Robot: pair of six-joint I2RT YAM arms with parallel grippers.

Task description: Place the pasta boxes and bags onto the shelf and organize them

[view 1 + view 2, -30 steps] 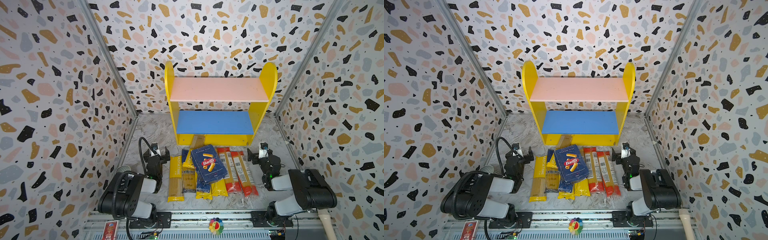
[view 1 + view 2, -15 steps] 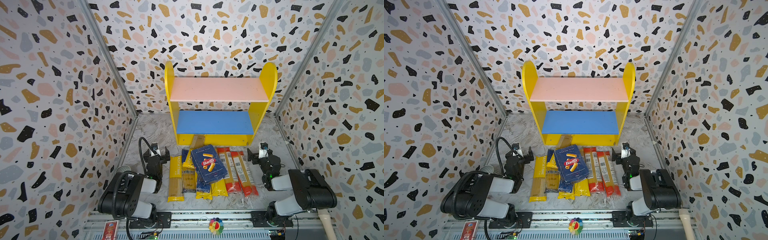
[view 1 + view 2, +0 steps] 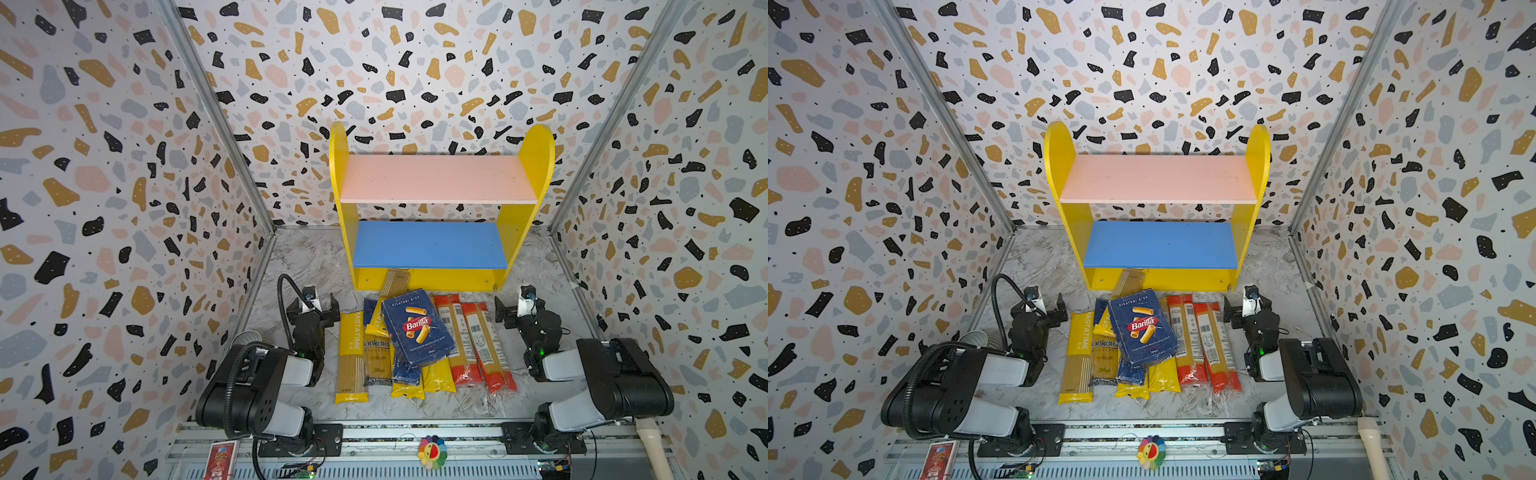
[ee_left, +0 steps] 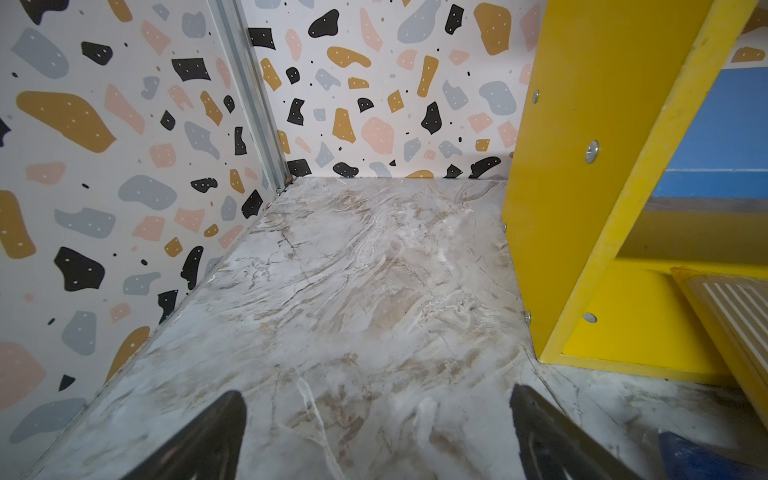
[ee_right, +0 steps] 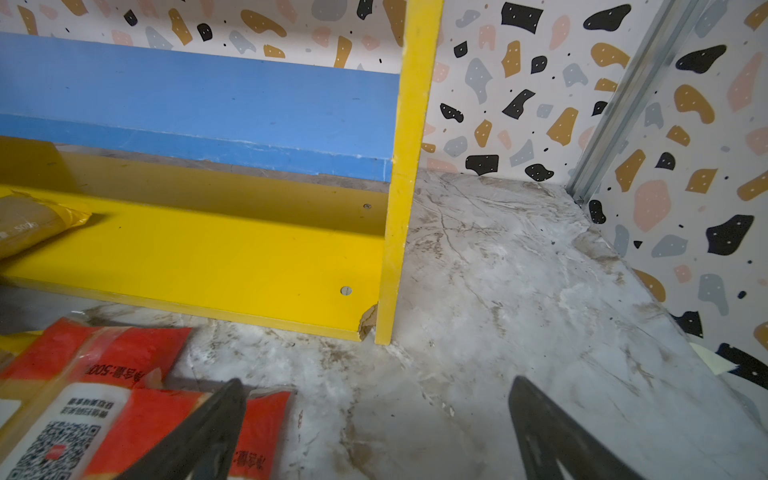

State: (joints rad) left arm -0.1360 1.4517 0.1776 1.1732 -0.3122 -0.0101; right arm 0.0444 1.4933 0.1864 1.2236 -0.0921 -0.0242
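Basically pre-start: nothing shelved yet, both arms parked low on the counter [image 3: 307, 266].

- Shelf [image 3: 436, 178] stands ahead of both grippers, a little short of the back wall. Pink and blue boards are both bare.
- All the pasta lies in one flat pile between the two grippers, just short of the shelf base.
- Wide box [image 3: 417, 326] lies face up on top of the pile, skewed, overlapping several bags. A dark blue end [image 3: 405, 370] pokes out under it, likely the narrow box; can't confirm.
- Red-end bags [image 3: 471, 338], two side by side, are the nearest items to the right gripper [image 3: 519, 309]. Right wrist view shows their ends just inboard of its fingertip [image 5: 232, 399].
- PASTATIME bag [image 3: 352, 357] is nearest the left gripper [image 3: 312, 308], with the ankara bag [image 3: 377, 353] next inboard.
- One yellow-end bag [image 3: 397, 282] leans tilted against the shelf base.
- Both grippers have their jaws spread wide and hold nothing; only bare counter shows between the fingers in each wrist view.

Step in hand, as I read it: first pick.

Next move: take the wide box first, since it pins the bags under it. It needs a wide grasp across the short edges, then a lift clear of the pile and a carry forward onto a board. Bags are slim and floppy, so grab mid-length or they will sag.
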